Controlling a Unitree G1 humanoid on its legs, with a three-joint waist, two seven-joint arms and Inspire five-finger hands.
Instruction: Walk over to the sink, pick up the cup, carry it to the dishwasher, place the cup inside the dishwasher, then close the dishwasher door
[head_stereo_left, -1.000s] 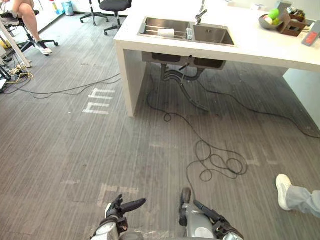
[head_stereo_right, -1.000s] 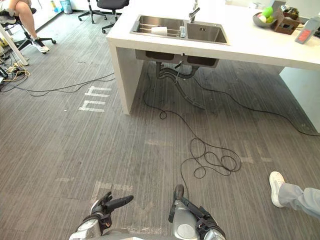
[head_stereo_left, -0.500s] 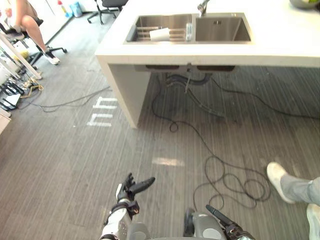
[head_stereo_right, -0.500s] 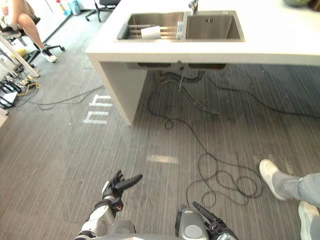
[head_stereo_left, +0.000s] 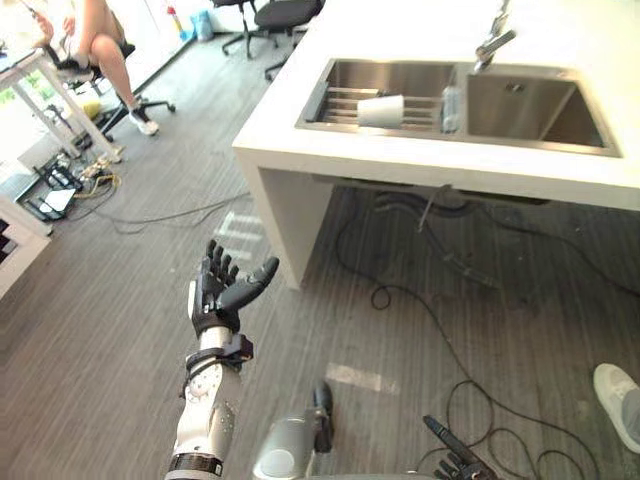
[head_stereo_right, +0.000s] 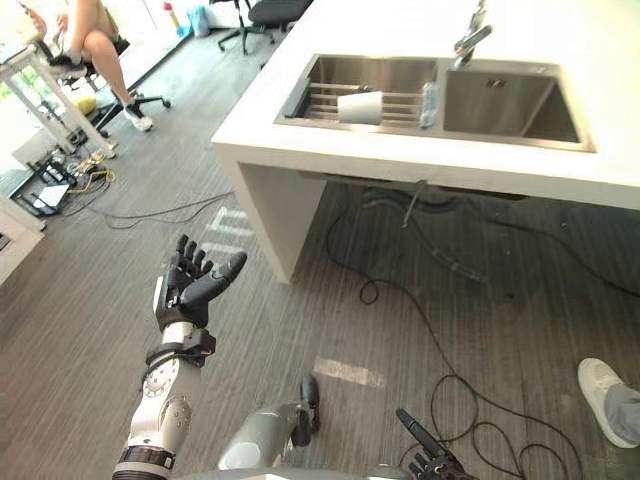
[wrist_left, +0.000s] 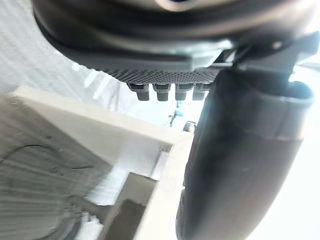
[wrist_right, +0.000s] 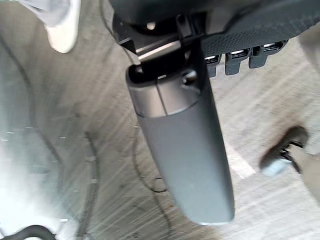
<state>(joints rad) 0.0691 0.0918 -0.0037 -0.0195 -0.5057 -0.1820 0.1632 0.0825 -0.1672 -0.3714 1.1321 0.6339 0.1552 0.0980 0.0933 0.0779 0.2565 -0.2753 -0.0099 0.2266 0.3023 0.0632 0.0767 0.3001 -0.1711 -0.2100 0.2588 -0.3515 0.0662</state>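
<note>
Left robot hand (head_stereo_left: 222, 291) is raised over the floor, well short of the sink (head_stereo_left: 520, 98), fingers straight and spread, nothing in it. Right robot hand (head_stereo_left: 452, 462) hangs low, farther from the sink; its wrist view shows thumb and fingers straight, also empty. Cup (head_stereo_left: 381, 110), white, lies on its side on the rack (head_stereo_left: 335, 100) in the sink's left basin. Faucet (head_stereo_left: 493, 42) stands behind the sink. Sink is set in a white bench (head_stereo_left: 300, 150). Person (head_stereo_left: 100, 35) sits well left of the sink; a shoe (head_stereo_left: 620, 400) is on the floor near the right robot hand.

Step, as I judge it: walking to the sink, cup not yet picked up. Next move calls for closing up to the bench edge, then reaching over the sink rim to wrap fingers round the cup's side. On the bars it may roll.
</note>
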